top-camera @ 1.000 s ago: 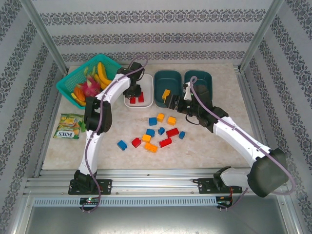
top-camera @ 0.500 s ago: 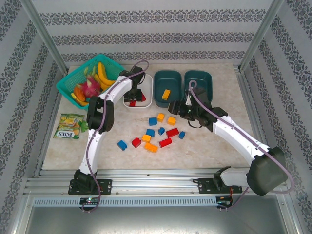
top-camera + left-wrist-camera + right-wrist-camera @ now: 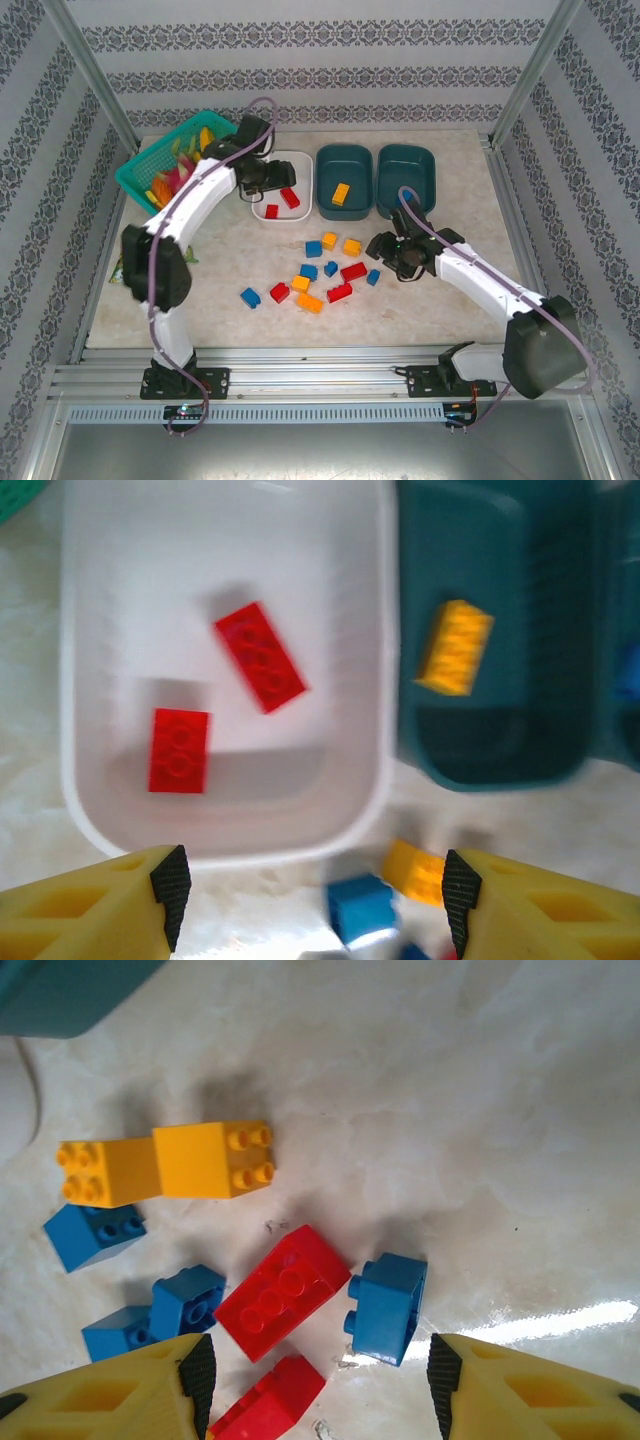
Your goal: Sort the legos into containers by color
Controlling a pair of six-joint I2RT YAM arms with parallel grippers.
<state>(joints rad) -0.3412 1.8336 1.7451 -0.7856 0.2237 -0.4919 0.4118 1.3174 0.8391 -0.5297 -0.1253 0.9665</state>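
Sorting barely begun. Two red bricks [image 3: 260, 657] in white tub [image 3: 230, 540] at eleven o'clock, one orange-yellow brick [image 3: 455, 647] in middle teal tub [image 3: 480, 750] at twelve. Roughly a dozen loose bricks [image 3: 352, 271] mid-desk [image 3: 460, 210]. Above the white tub, left fingers [image 3: 100, 900] wide apart, holding nothing. Over the pile, right fingers [image 3: 120, 1380] apart, empty.

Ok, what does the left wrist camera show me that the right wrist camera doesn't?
Left wrist: the inside of the white tub with two red bricks lying in it, and the dark teal tub beside it holding one orange-yellow brick.
Right wrist: the loose pile, with a loose red brick, a blue brick beside it and two orange-yellow bricks side by side.
Both: the marble table and an open, empty gripper, the left gripper and right gripper.
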